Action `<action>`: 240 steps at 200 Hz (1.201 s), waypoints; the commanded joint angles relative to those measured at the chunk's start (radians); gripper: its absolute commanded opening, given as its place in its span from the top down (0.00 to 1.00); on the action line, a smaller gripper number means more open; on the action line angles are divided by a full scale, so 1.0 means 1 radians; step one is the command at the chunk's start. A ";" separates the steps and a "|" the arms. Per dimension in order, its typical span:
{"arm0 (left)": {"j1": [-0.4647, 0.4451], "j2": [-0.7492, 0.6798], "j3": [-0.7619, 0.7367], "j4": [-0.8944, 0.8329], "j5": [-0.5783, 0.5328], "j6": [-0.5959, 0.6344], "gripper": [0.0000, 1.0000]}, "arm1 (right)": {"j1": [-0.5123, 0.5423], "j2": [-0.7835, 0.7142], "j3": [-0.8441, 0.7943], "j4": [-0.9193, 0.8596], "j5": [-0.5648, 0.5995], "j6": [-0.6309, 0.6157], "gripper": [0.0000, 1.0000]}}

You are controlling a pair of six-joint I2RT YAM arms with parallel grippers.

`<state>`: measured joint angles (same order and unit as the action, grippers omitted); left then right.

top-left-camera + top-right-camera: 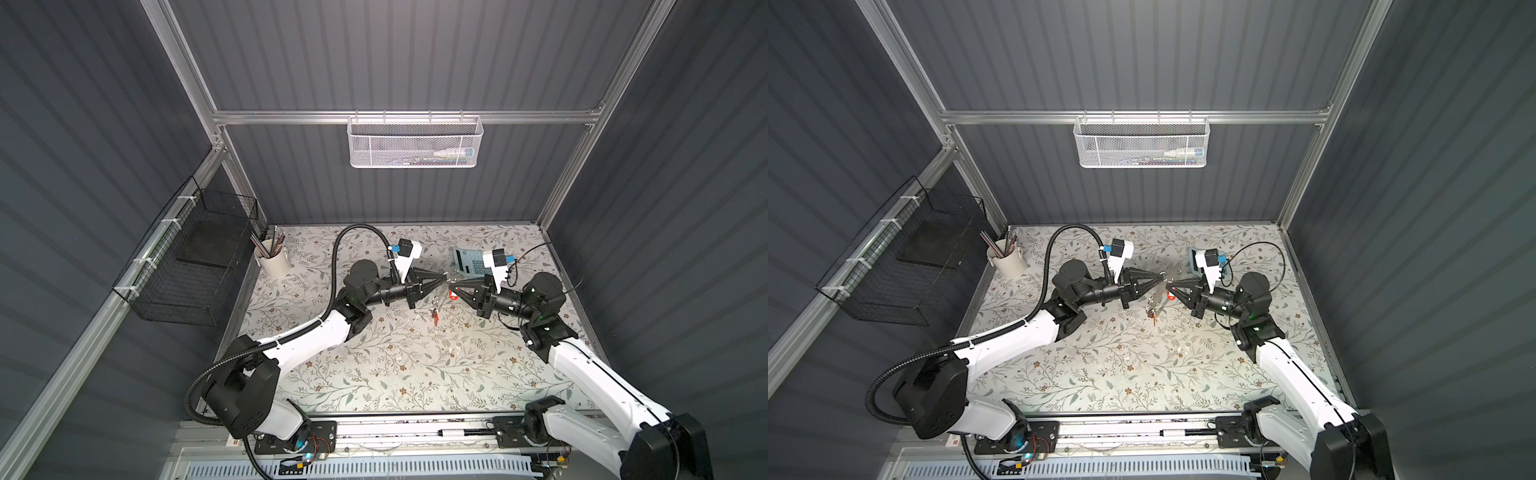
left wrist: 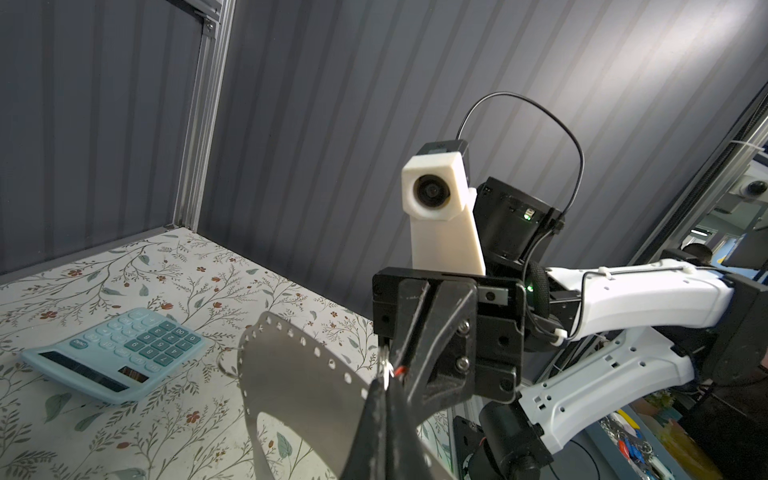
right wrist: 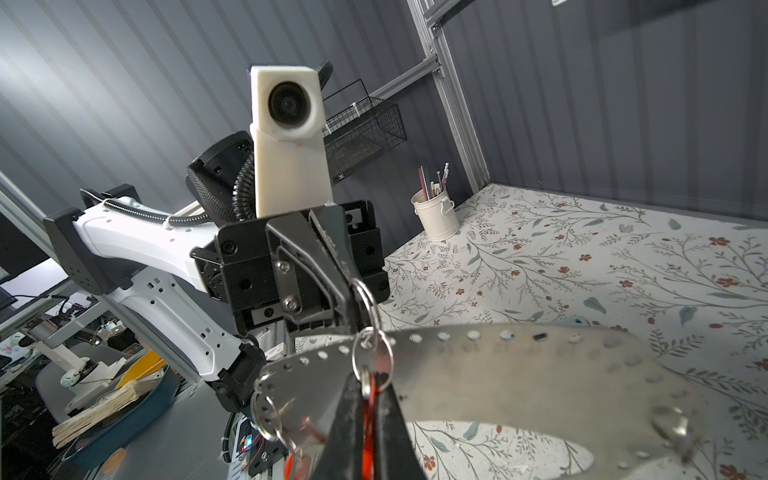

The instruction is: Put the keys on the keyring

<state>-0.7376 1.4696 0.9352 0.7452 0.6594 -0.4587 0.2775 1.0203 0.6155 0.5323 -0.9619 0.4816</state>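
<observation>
Right wrist: key point(image 3: 368, 419) lies along right pincer point(image 3: 366, 384), pointing toward keyring point(image 3: 519, 374)

The keyring point(image 3: 519, 374) is thin gray metal with a dull brushed sheen, and the small rings point(image 3: 370, 337) on it are bright polished wire. The key point(image 3: 367, 440) looks like glossy red-orange plastic. The calculator point(image 2: 116, 353) is smooth pale blue plastic. The tabletop point(image 1: 395, 374) is a matt flowered sheet. The basket point(image 1: 415, 145), upper centre in both top views, is white metal mesh.

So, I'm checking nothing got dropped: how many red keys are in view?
2. One key is pinched in the right tool at the keyring's rim; the other key hangs lower from the keyring. Others could be hidden.
</observation>
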 commanded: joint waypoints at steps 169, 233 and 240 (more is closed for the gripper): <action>0.026 -0.043 0.004 -0.059 0.009 0.063 1.00 | -0.055 -0.042 -0.012 -0.029 0.071 0.021 0.61; 0.028 0.001 0.021 -0.061 0.022 0.041 1.00 | -0.104 -0.055 0.013 -0.220 0.244 0.071 0.44; 0.027 0.008 0.023 -0.061 0.024 0.041 1.00 | -0.112 -0.046 0.025 -0.247 0.235 0.065 0.41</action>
<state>-0.7181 1.4681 0.9356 0.6571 0.6731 -0.4221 0.1917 0.9630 0.6121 0.3965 -0.7742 0.5217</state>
